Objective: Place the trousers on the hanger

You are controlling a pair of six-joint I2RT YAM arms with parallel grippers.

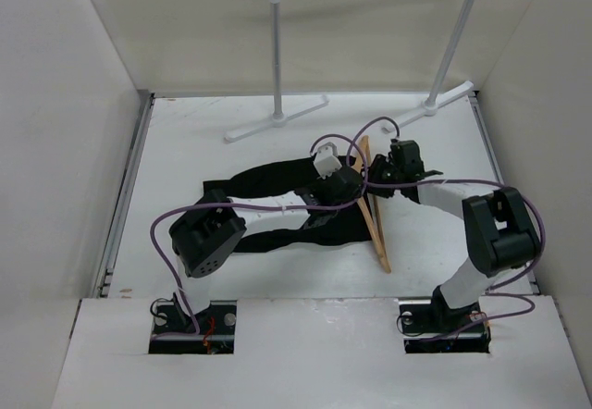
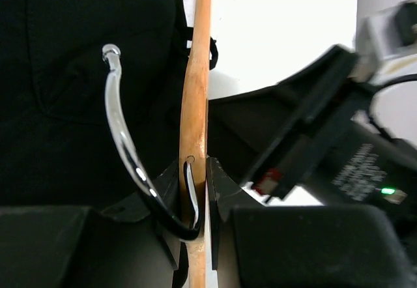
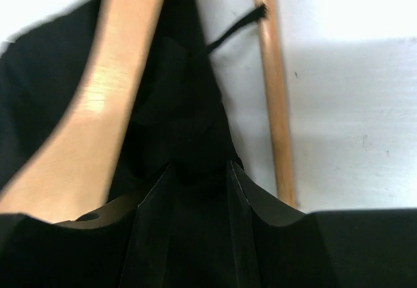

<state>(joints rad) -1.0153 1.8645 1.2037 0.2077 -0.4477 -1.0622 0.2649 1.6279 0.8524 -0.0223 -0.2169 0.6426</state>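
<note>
Wooden hanger [image 2: 195, 92] clamped in left claw [image 2: 195, 169]; right claw [image 3: 199, 171] at trousers [image 3: 186, 99] edge, grip unclear.

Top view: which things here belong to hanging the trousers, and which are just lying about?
In the job:
trousers
hanger, clamped by the left gripper
right gripper, at the trousers' cloth

Just standing by:
rail stand, at the back, untouched

White table [image 1: 185, 141] carries trousers [image 1: 268, 178] and rail stand [image 1: 277, 117].
</note>
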